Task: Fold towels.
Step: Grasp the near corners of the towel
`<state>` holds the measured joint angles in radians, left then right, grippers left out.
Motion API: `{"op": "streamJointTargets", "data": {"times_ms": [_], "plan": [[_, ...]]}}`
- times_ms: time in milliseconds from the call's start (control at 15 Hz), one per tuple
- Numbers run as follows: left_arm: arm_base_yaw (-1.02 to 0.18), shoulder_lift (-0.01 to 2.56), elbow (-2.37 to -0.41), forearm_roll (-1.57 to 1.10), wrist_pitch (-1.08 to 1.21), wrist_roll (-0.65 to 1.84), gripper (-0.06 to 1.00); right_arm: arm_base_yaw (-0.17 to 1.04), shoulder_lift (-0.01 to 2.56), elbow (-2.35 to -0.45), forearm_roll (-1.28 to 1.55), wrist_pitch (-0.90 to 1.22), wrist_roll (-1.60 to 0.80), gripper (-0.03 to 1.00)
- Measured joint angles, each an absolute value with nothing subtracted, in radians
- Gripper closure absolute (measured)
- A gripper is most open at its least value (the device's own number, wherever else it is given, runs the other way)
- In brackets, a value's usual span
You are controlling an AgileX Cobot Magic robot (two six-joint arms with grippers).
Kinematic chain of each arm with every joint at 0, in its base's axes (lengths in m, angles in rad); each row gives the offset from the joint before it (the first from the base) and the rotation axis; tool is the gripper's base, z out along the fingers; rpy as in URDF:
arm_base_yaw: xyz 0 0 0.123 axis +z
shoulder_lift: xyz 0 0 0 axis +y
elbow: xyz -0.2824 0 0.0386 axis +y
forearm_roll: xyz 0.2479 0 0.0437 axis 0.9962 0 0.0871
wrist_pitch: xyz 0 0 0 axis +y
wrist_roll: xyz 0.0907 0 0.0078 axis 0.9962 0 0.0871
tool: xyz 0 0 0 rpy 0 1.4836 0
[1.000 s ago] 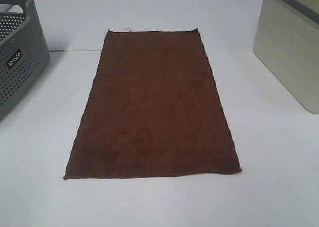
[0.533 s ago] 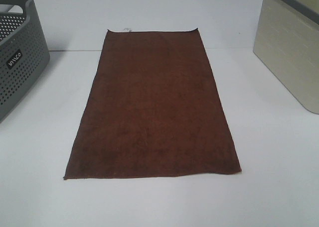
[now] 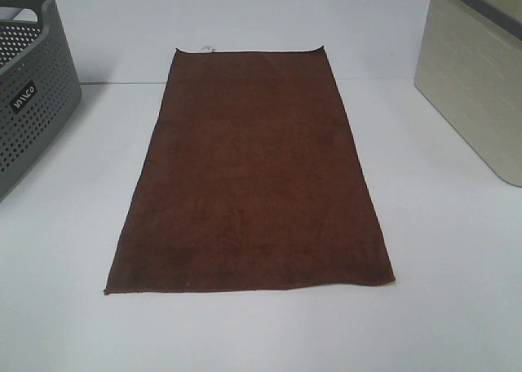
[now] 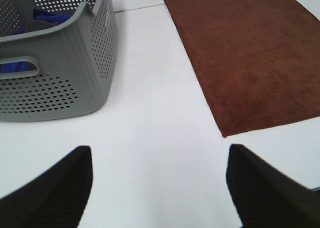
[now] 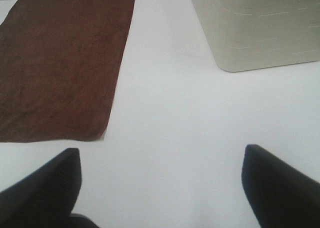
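Left wrist cam first: the left pincer (image 4: pixel 157 158) is released, its dark fingers (image 4: pixel 60 193) spread wide over bare white counter (image 4: pixel 155 108). Ahead of it there's a near corner of the towel (image 4: pixel 245 53) on one side and a grey perforated basket (image 4: pixel 65 73) on the other. There's something blue (image 4: pixel 47 17) inside the basket, can't tell what it is.

Right wrist cam is pretty much the mirror of that. The right pincer (image 5: pixel 160 153) is released too, jaws wide apart above plain counter. The towel's other near corner is ahead on one side and a beige bin (image 5: pixel 255 33) further ahead on the other. Neither pincer is touching the towel.

From the exterior high cam, the dark reddish-brown towel lies flat and fully spread in the middle of the counter, long sides running from 6 o'clock up to 12 o'clock. A small white tag (image 3: pixel 205 48) pokes out of the far short edge, around 11 o'clock on the towel. The far corner at 1 o'clock looks a tiny bit lifted.

The grey basket sits off at 10 o'clock, well apart from the towel, with a black label (image 3: pixel 23 96) on its side. The beige bin is at 2 o'clock, also clear of the cloth.
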<state>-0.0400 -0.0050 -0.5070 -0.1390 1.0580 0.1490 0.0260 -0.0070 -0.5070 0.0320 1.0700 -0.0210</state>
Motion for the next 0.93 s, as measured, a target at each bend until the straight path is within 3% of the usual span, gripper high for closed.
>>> {"op": "streamJointTargets", "data": {"times_ms": [933], "plan": [[-0.04, -0.005, -0.507, -0.139, 1.058, 0.149, 0.23, 0.026, -0.007, -0.507, 0.032, 1.07, -0.021, 0.15]]}}
